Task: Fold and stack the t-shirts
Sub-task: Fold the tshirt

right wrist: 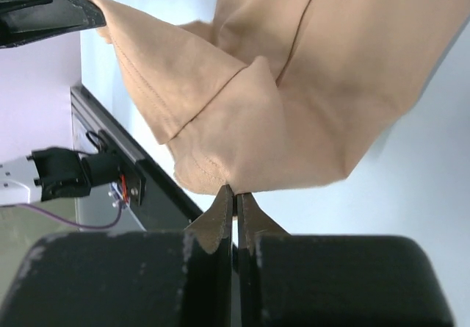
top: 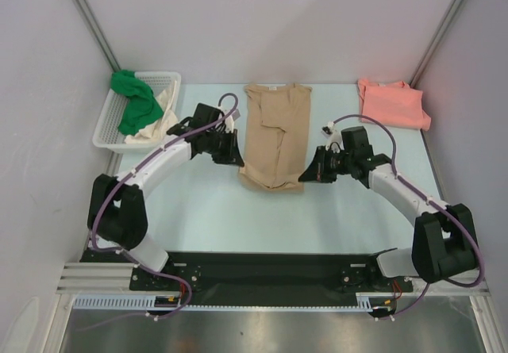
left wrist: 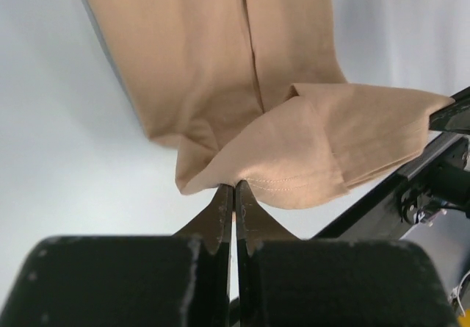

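Note:
The tan t-shirt (top: 274,131) lies lengthwise in the middle of the table, its sides folded in. My left gripper (top: 235,158) is shut on its near left hem corner (left wrist: 242,176). My right gripper (top: 308,172) is shut on its near right hem corner (right wrist: 235,180). Both corners are lifted a little off the table. The salmon pink t-shirt (top: 391,103) lies folded at the far right. The bright green t-shirt (top: 133,101) and the cream t-shirt (top: 159,115) sit bunched in the basket.
A white lattice basket (top: 170,77) stands at the far left of the table. Grey walls close in the left, right and far sides. The black base rail (top: 262,274) runs along the near edge.

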You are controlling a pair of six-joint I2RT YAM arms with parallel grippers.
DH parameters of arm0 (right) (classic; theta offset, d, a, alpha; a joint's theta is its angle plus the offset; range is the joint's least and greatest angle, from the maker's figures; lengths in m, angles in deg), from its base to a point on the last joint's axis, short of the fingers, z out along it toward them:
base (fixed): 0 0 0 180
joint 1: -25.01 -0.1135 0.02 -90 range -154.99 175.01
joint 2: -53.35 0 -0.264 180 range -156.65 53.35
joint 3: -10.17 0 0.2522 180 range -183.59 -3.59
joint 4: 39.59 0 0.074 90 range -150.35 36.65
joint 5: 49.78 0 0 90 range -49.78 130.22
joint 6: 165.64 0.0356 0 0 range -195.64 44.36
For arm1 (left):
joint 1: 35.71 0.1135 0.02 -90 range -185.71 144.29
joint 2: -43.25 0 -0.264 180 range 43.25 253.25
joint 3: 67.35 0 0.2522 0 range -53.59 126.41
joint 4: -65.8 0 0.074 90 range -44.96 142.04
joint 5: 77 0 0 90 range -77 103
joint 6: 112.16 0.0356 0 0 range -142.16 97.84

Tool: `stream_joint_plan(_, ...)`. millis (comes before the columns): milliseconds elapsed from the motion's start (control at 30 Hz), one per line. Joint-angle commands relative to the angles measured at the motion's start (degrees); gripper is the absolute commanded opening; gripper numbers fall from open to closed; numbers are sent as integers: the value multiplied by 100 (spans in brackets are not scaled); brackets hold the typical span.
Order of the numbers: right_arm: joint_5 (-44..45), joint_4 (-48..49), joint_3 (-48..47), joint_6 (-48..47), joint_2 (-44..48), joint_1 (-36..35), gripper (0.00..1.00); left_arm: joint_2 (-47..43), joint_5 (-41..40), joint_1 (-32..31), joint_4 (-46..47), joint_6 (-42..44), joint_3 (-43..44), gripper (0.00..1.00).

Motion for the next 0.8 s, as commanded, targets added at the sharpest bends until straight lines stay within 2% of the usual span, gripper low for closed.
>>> stream_joint_plan(0,-118,384,-492,-81,-346,171,0,443,-15,92,-1,225,655,0)
stream_joint_plan(433,-162,736,-1730,-125,-2033,752,0,1990,108,452,130,304,2105,0)
stream_joint_plan(700,-66,1079,-2943,-221,-3457,805,0,3439,152,619,368,488,3686,0)
stream_joint_plan(733,74,1079,-3093,-222,-3606,796,3,3529,-39,628,368,497,3836,1)
stream_joint_plan(767,119,1149,-3338,-187,-3878,805,9,3582,-198,628,376,489,4003,8)
